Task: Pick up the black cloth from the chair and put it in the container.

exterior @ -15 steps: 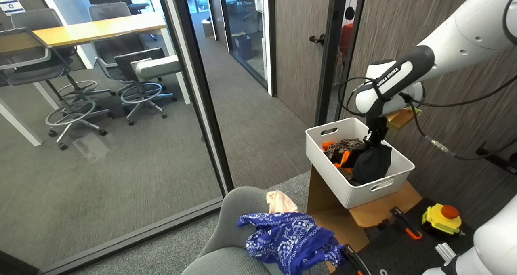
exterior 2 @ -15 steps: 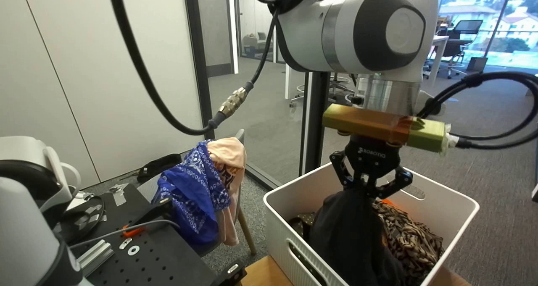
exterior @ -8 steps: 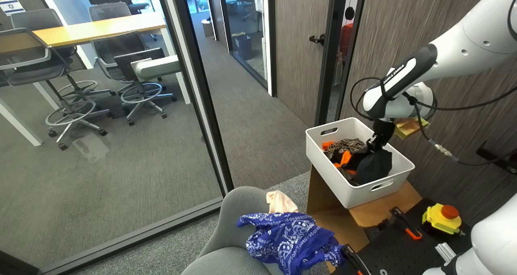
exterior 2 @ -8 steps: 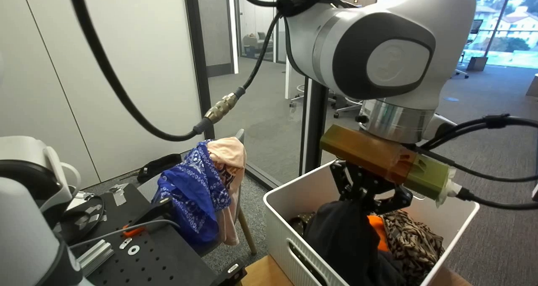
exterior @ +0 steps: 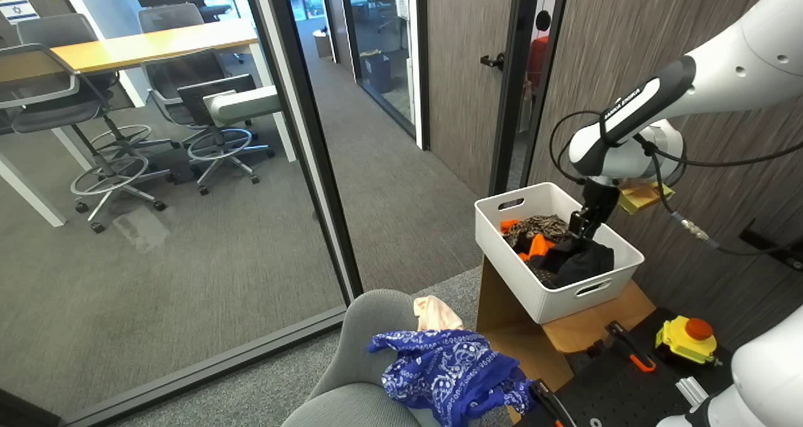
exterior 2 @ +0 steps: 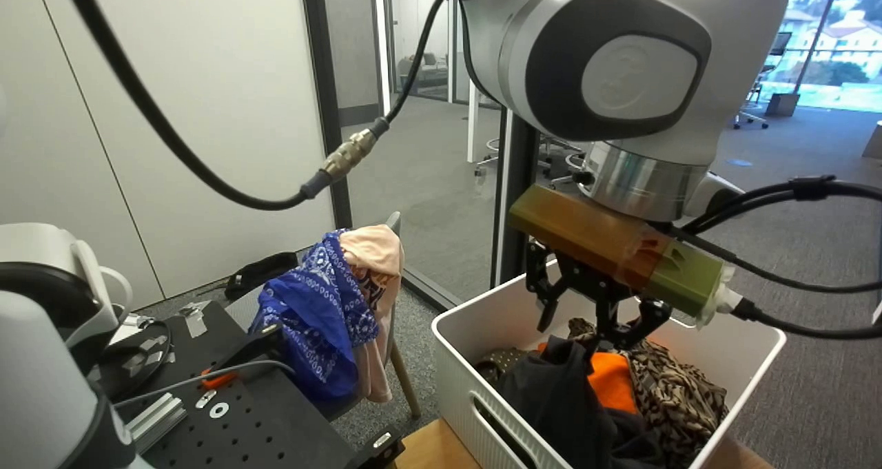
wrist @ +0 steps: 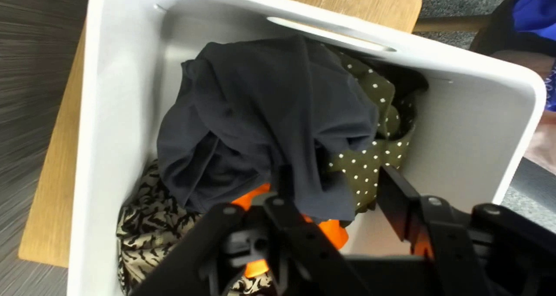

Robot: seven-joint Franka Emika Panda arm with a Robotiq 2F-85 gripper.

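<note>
Legibly "EMIKA" on the arm (exterior: 721,79), black cloth (wrist: 269,96) in container (exterior: 514,273)

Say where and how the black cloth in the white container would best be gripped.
I'd pinch the raised peak of the black cloth from straight above: it bunches up just below the open gripper, and the walls of the white container rise around it. The pinch should probably be shallow, since olive polka-dot cloth and orange fabric lie partly beneath.
</note>
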